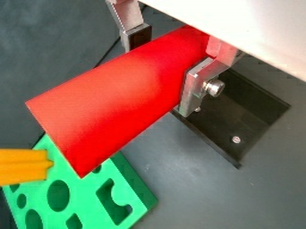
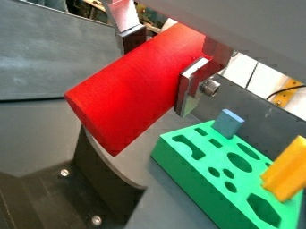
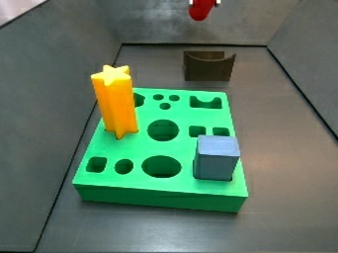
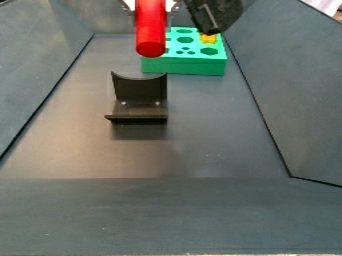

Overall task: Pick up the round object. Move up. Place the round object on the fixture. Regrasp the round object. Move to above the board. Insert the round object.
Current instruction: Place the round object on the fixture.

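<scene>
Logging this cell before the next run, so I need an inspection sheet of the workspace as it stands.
Surface: dark grey floor, bare in front.
Job's things: glossy red cylindrical peg held aloft; dark notched fixture unoccupied; bright green board with cut holes on the floor.
Clutter: yellow star-shaped prism and blue-grey cube standing on the board.
Hand: hand raised, fingers clamping the peg.
Cables: black cable beyond the wall.
Surroundings: grey walls.
</scene>
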You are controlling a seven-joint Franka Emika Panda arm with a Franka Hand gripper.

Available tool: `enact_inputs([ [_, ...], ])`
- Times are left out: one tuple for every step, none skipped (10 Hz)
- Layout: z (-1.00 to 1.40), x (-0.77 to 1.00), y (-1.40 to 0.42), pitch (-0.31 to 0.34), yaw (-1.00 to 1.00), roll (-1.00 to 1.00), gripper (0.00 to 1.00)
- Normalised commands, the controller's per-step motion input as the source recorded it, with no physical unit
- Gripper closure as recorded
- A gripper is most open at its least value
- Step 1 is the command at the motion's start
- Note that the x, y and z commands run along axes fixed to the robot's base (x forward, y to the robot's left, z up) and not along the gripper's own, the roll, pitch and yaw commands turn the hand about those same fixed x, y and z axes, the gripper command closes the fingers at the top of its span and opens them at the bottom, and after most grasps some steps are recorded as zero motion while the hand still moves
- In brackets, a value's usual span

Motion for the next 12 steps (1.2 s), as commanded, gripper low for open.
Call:
enact_inputs([
  [-0.02, 0.39, 0.03, 0.034, -0.04, -0.16, 1.00],
  [-0.01, 0.32, 0.03, 0.046, -0.04, -0.16, 1.00],
  [-0.01, 0.28, 0.03, 0.056, -0.04, -0.15, 1.00],
  [-0.01, 0.18, 0.03, 0.072, -0.03, -0.16, 1.00],
  [-1.00, 0.15, 0.13, 0.223, -0.08, -1.00, 1.00],
  [-1.00, 0.14, 0.13, 0.218, -0.09, -1.00, 1.00],
  [-1.00, 0.15, 0.14, 0.231, -0.16, -0.99, 1.00],
  [-1.00, 0.17, 0.14, 0.206, -0.18, -0.84, 1.00],
  [-1.00, 0.18, 0.14, 0.177, -0.20, -0.74, 1.00],
  [-1.00, 0.19, 0.14, 0.110, -0.22, -0.48, 1.00],
  [-1.00, 0.20, 0.15, 0.084, -0.23, -0.37, 1.00],
  [-1.00, 0.20, 0.13, 0.037, -0.21, -0.21, 1.00],
])
